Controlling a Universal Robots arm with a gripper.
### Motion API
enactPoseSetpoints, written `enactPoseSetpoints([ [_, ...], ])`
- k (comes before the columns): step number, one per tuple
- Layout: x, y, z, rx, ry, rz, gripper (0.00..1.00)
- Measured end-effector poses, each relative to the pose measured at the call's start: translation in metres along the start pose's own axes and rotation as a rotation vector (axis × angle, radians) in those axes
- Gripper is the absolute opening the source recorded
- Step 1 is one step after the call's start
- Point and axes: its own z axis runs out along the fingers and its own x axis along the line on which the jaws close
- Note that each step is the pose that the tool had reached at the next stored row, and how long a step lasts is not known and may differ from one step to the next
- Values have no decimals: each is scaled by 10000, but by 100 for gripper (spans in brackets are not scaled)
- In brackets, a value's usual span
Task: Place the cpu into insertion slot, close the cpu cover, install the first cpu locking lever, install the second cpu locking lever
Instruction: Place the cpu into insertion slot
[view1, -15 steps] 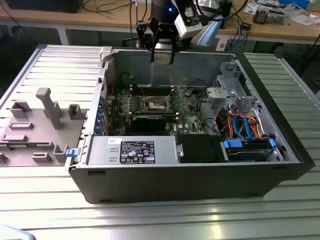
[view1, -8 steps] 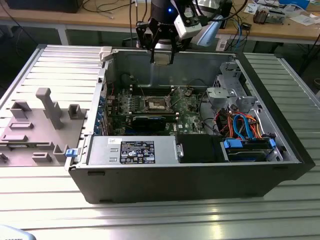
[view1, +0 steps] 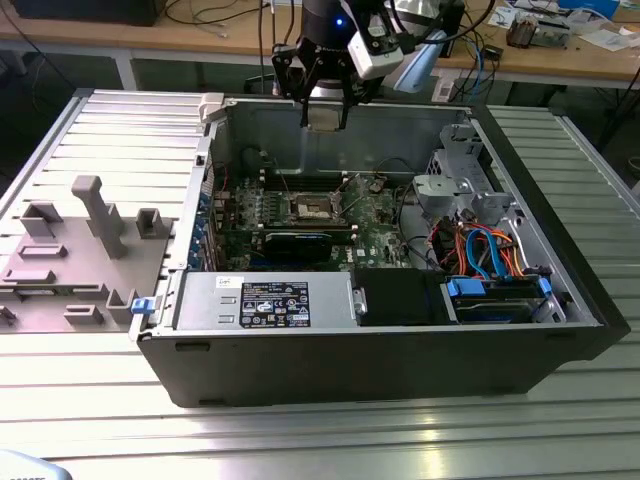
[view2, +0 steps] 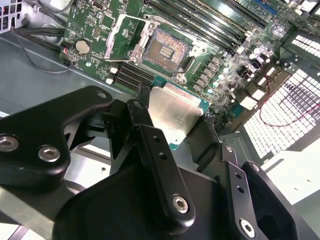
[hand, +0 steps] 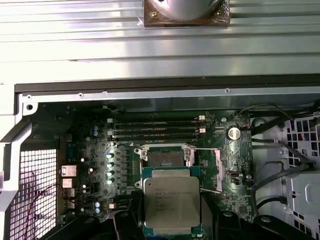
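In the upper centre of the exterior view, the gripper (view1: 325, 108) hangs above the open computer case (view1: 400, 370). Its fingers (view2: 142, 122) pinch the cpu (hand: 172, 205) by two opposite edges. The chip is in the air, apart from the uncovered insertion slot (hand: 162, 158) on the green board (hand: 220, 150).

Dull silver-grey cpu (hand: 172, 202); dark-centred insertion slot (hand: 162, 159); green circuit board (hand: 212, 127); orange, blue cables (view1: 478, 243).

The exterior view looks down from well back on the whole open computer case (view1: 400, 370). Both wrist views, much nearer, look past the pincer (hand: 173, 222) and its cpu (hand: 172, 200) at the insertion slot (hand: 162, 159).
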Motion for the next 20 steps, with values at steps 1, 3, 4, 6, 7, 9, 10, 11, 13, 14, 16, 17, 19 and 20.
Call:
enactPoseSetpoints([
  [1, 0, 0, 2, 0, 0, -1, 55],
  [3, 0, -1, 6, 0, 0, 0, 55],
  [4, 0, -1, 8, 1, 0, 0, 55],
  [6, 0, -1, 11, 0, 0, 0, 55],
  [7, 0, -1, 13, 0, 0, 0, 55],
  [9, 0, -2, 16, 0, 0, -1, 55],
  [10, 0, -2, 18, 0, 0, 0, 55],
  [11, -1, -2, 19, 0, 0, 0, 55],
  [13, -1, -2, 23, 1, 0, 0, 55],
  [14, -1, -2, 25, 0, 0, 0, 55],
  [16, -1, -3, 29, 0, 0, 0, 55],
  [17, -1, -3, 36, 1, 0, -1, 55],
  [19, -1, -4, 47, -1, 0, 0, 55],
  [20, -1, -4, 48, 0, 0, 0, 55],
])
